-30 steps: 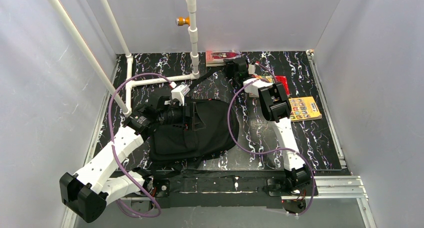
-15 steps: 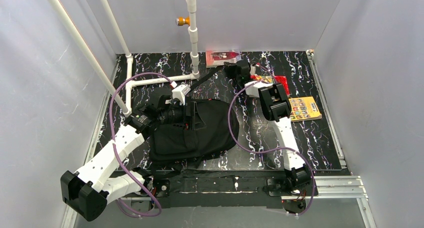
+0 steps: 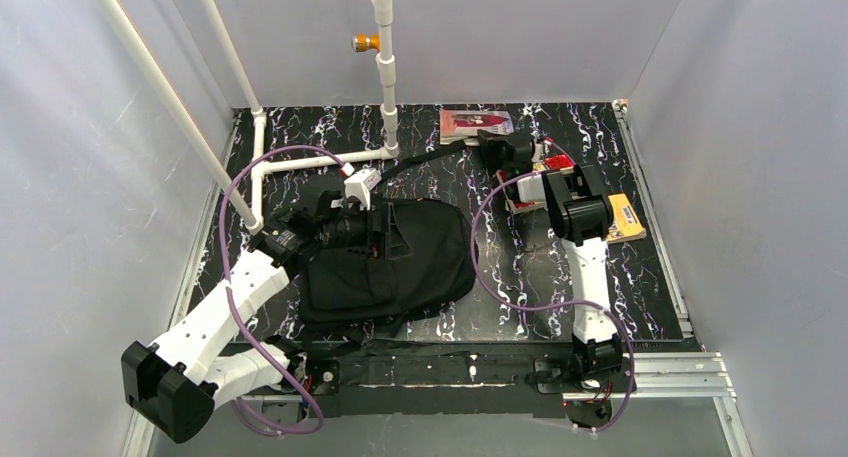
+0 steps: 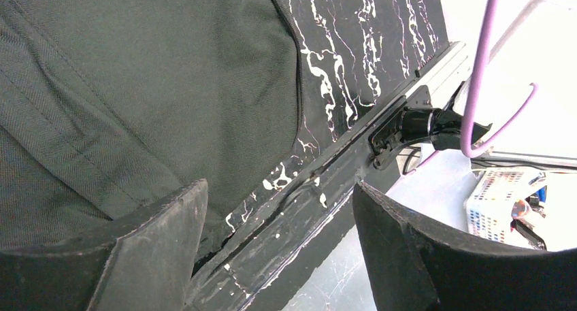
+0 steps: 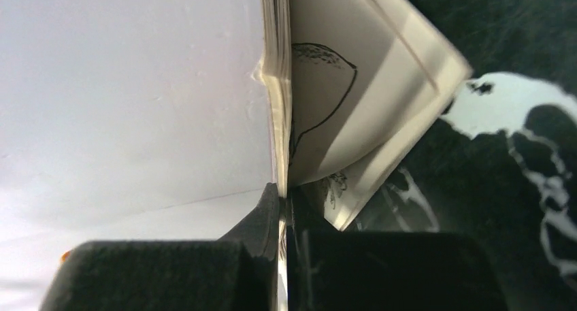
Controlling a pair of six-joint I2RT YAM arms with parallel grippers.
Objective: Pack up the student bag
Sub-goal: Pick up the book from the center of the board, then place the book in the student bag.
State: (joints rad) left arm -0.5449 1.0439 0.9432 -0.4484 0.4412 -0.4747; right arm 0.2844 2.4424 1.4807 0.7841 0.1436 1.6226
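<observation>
Right wrist view: our right hand pinches a thin white-paged book for lifting; our left hand hovers open over the black fabric backpack.

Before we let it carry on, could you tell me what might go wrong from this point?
1. The right gripper pinches the book by one thin edge, and its pages hang fanned open; it might slip or tear.
2. The left gripper is open over the student bag, gripping no fabric, so the bag's mouth may not be held open for the book.
</observation>
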